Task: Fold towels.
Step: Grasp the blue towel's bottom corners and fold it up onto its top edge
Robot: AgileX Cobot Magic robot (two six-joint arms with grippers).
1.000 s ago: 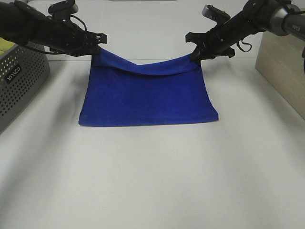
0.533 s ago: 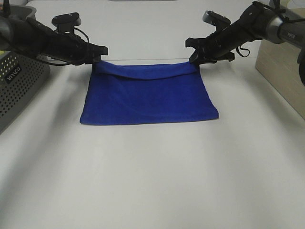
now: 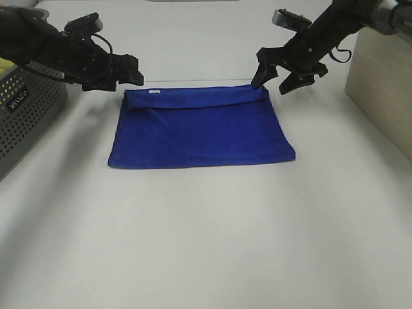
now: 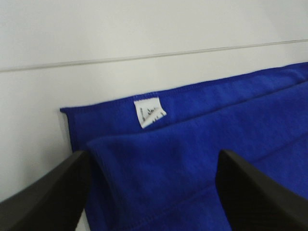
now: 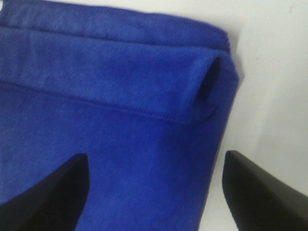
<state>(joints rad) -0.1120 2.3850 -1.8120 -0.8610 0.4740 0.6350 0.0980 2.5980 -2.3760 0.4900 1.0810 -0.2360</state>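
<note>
The royal-blue towel (image 3: 199,132) lies folded and flat on the white table, with its folded-over edge along the far side. Its small white tag (image 3: 153,93) shows at the far left corner, and also in the left wrist view (image 4: 149,111). My left gripper (image 3: 132,72) is open and empty, just above and outside the far left corner. In the left wrist view the towel (image 4: 202,144) lies under the open gripper (image 4: 153,161). My right gripper (image 3: 275,76) is open and empty over the far right corner. The right wrist view shows that corner (image 5: 211,91).
A grey perforated basket (image 3: 26,106) stands at the left edge, with a yellow-green cloth (image 3: 5,62) in it. A light wooden box (image 3: 380,84) stands at the right edge. A thin seam (image 4: 144,56) crosses the table beyond the towel.
Both grippers have opened and let go of the towel's far corners. The far edge has dropped flat onto the table. The left gripper has come down slightly, and the right has shifted a little at about the same height.
</note>
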